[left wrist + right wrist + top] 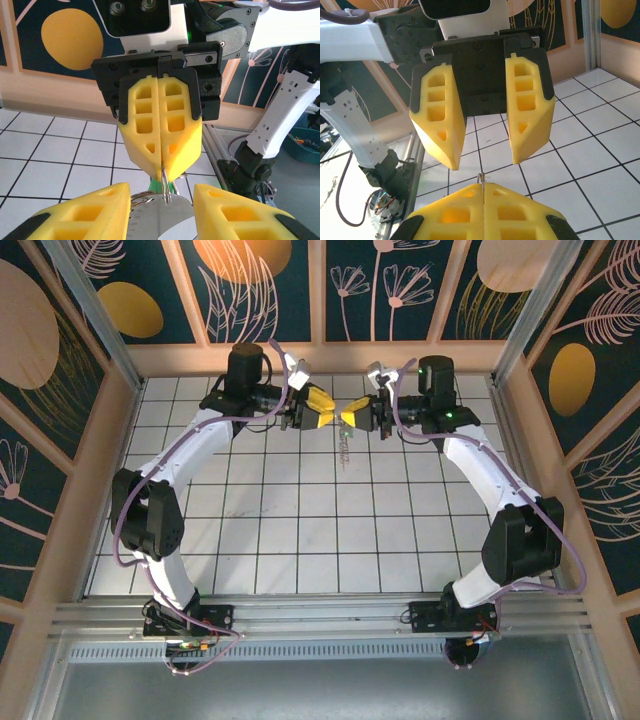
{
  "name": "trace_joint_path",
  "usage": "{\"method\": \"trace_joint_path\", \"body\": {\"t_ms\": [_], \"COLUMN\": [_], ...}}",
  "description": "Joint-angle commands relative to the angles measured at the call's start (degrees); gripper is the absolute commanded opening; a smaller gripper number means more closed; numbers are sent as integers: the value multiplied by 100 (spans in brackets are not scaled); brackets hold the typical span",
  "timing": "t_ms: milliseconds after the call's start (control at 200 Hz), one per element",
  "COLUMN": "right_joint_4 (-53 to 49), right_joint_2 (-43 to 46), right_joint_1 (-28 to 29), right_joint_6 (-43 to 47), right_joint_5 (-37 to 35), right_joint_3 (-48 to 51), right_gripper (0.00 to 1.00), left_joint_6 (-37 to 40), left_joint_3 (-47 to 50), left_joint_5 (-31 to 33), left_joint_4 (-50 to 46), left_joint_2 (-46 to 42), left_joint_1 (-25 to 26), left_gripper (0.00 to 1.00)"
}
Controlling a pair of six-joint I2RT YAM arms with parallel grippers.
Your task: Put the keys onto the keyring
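Observation:
Above the far middle of the table my two grippers meet tip to tip. My right gripper (483, 186) is shut on the thin wire keyring (481, 178), whose loop pokes out past its yellow pads. In the left wrist view the same keyring (165, 186) hangs from the right gripper (163, 172). The key's green head (156, 186) shows just behind it. My left gripper (161, 196) is open, one finger on each side of the ring, with a flat silver metal piece (160, 220) lying between them. From above, the key cluster (343, 447) dangles under both grippers.
A white tiled table (300, 530) is walled by wooden panels (100, 470). An aluminium rail (320, 615) runs along the near edge by the arm bases. Both arms arch inward from the sides.

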State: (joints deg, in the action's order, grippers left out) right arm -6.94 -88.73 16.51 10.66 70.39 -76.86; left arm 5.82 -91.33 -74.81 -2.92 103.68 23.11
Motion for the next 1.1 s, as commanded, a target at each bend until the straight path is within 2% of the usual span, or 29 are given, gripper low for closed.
{"method": "trace_joint_path", "body": {"t_ms": [0,150,400,776,921,981,1091], "right_joint_4": [87,115,118,255,319,333,333], "right_joint_2": [-48,-72,-159,-240,-259,-275,-292], "right_joint_1": [70,121,186,230,256,272,296], "right_joint_6": [191,169,147,32,-15,-31,-28], "right_joint_5": [221,199,134,62,45,45,29], "right_joint_3": [-260,-304,-411,-427,-444,-462,-477], "right_gripper": [0,0,0,0,0,0,0], "left_joint_6": [93,86,190,280,298,306,333], "left_joint_3": [-121,-116,-83,-79,-48,-21,21], "left_joint_5": [-240,-338,-381,-421,-408,-367,-257], "left_joint_4": [-86,-93,-206,-245,-253,-253,-238], "left_joint_2": [73,91,74,42,22,20,3], "left_joint_1": [-53,-44,-32,-20,-18,-17,-9], "left_gripper": [37,37,30,30,19,17,5]}}
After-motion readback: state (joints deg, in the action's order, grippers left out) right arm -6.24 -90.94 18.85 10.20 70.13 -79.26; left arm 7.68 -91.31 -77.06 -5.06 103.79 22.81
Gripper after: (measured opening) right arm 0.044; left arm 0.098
